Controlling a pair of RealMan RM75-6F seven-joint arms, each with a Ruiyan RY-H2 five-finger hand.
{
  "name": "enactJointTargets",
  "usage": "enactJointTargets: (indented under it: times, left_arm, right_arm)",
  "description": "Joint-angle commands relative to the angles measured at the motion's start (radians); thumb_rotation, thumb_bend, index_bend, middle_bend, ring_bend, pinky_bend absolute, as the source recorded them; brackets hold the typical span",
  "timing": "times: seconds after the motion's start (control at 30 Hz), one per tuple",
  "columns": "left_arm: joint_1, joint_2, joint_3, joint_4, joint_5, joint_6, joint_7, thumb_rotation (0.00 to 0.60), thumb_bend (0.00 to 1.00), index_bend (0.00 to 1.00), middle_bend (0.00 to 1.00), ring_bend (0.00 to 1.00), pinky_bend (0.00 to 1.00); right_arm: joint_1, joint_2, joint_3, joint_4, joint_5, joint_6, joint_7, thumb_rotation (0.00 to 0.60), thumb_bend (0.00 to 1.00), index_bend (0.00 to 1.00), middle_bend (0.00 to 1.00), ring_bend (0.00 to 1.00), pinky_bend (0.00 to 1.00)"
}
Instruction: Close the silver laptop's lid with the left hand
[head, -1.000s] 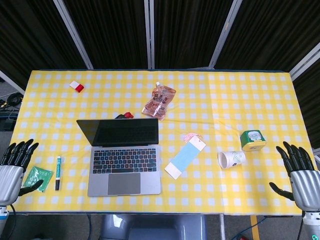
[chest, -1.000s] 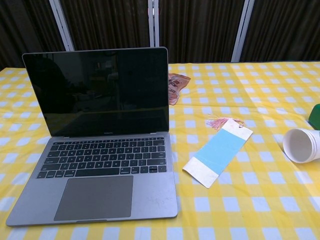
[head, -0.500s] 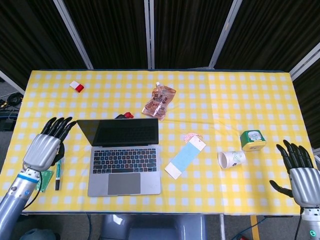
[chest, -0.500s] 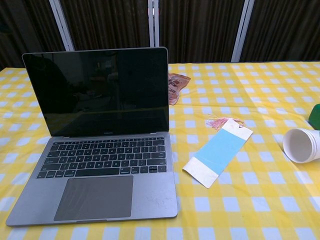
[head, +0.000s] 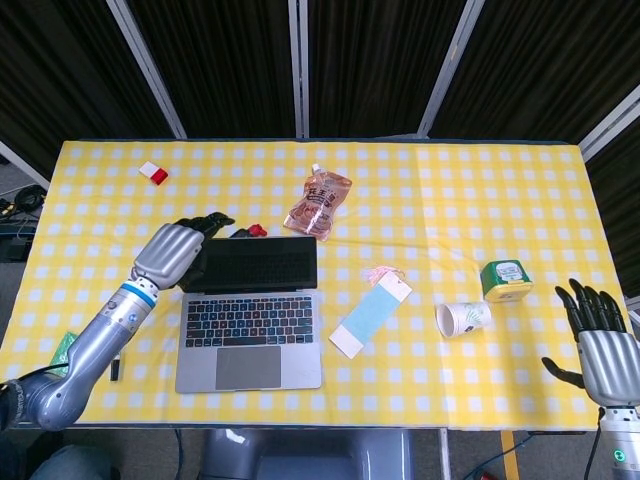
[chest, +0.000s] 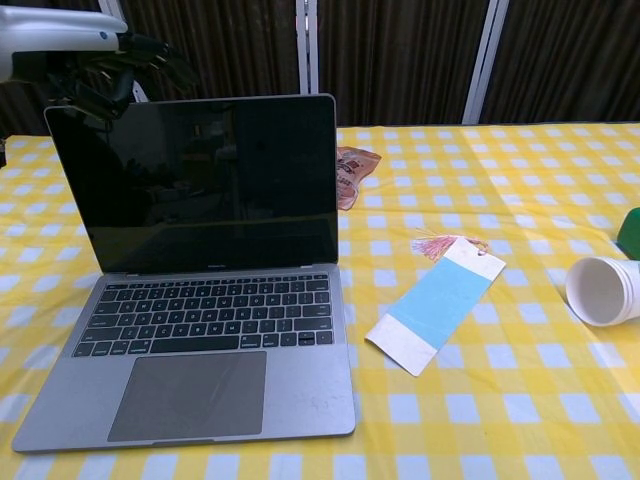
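Observation:
The silver laptop (head: 250, 315) (chest: 200, 300) stands open on the yellow checked table, its dark screen upright and facing me. My left hand (head: 175, 248) (chest: 105, 65) is over the lid's top left corner, fingers partly closed and reaching past the lid's upper edge; whether they touch it is unclear. It holds nothing. My right hand (head: 598, 335) hovers open off the table's near right corner, far from the laptop.
A blue bookmark (head: 370, 312) lies right of the laptop, then a tipped paper cup (head: 462, 318) and a green tin (head: 505, 279). A snack pouch (head: 318, 202) and a small red thing (head: 258, 230) lie behind the lid. A marker (head: 114, 368) and green packet (head: 66, 348) lie left.
My left arm has swung from the table's near left corner up and right to the lid's top left corner. The laptop's lid has not moved. The right hand has barely shifted.

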Motion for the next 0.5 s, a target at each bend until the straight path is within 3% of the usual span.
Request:
enactJointTargets:
  times: [0.03,0.27,0.5]
  left_arm:
    - [-0.03,0.006,0.003,0.016,-0.036,-0.04,-0.038,0.6,1.0,0.21,0.19,0.28,0.33]
    - [-0.035,0.053,0.023,-0.014,-0.011,-0.055,-0.104,0.6,1.0,0.21,0.19,0.28,0.33]
    - [0.004,0.1,0.061,-0.086,0.103,-0.015,-0.16,0.6,1.0,0.21,0.19,0.28,0.33]
  right_arm:
    - [-0.001,-0.001,0.001,0.001,0.005,0.001,0.002,0.6,0.0,0.0,0.0,0.0,0.0]
    - [-0.005,-0.004,0.004,0.003,0.011,0.007,-0.002,0.6,0.0,0.0,0.0,0.0,0.0]
    - [-0.004,-0.007,0.005,0.001,0.011,0.011,-0.014,0.6,0.0,0.0,0.0,0.0,0.0]
